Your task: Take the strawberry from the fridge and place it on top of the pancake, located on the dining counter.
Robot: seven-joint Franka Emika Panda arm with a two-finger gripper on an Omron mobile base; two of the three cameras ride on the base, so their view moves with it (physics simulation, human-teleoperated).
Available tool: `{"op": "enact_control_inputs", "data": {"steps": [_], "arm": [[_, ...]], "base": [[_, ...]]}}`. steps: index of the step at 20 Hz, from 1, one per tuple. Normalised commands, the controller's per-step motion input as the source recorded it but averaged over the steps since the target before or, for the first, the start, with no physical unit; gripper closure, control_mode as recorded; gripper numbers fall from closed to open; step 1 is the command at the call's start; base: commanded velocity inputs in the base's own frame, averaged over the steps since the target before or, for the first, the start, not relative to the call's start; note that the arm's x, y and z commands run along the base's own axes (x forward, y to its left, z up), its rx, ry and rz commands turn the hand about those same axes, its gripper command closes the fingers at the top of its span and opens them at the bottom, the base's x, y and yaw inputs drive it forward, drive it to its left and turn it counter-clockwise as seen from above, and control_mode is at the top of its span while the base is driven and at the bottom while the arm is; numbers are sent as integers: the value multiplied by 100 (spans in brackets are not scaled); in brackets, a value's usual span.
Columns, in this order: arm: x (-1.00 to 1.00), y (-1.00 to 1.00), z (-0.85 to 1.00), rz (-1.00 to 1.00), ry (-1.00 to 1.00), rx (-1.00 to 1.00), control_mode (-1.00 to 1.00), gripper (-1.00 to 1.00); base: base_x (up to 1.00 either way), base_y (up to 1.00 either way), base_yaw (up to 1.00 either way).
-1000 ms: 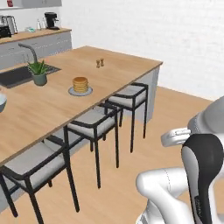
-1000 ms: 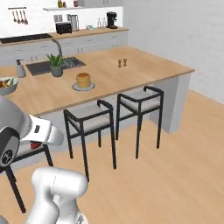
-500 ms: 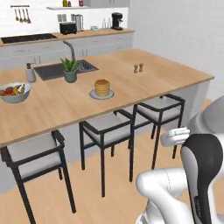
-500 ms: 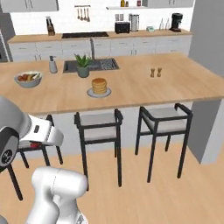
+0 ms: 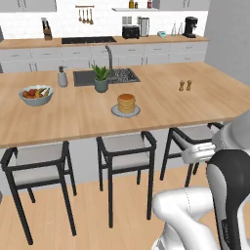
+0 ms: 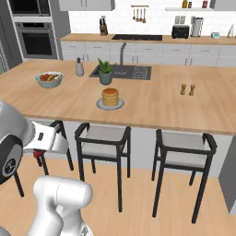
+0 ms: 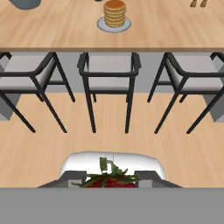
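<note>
Swinging round over the last second, the base now squarely faces the counter (image 5: 73,117), with the pancake (image 7: 115,13) near its stool-side edge. Jaws (image 7: 110,181) clamped on the strawberry (image 7: 109,180), held low; the reach-over placement comes next.

Pincer (image 7: 111,180) low, clamped on strawberry (image 7: 109,182)

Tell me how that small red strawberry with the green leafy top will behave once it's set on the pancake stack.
The small red strawberry, pinched in the gripper, looks rounded, so it may roll. The tan pancake stack has a flat but narrow top, so an off-centre drop could tumble it off. Probably light and soft.
</note>
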Motion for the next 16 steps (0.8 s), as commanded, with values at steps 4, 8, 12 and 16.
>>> {"op": "enact_control_inputs", "data": {"steps": [4,8,12,16], "arm": [[0,0,0,0,0,0,100,100],[0,0,0,0,0,0,100,100],[0,0,0,0,0,0,100,100],[0,0,0,0,0,0,100,100]], "base": [[63,-32,35],[75,-27,8],[64,-5,-17],[18,0,-13]]}}
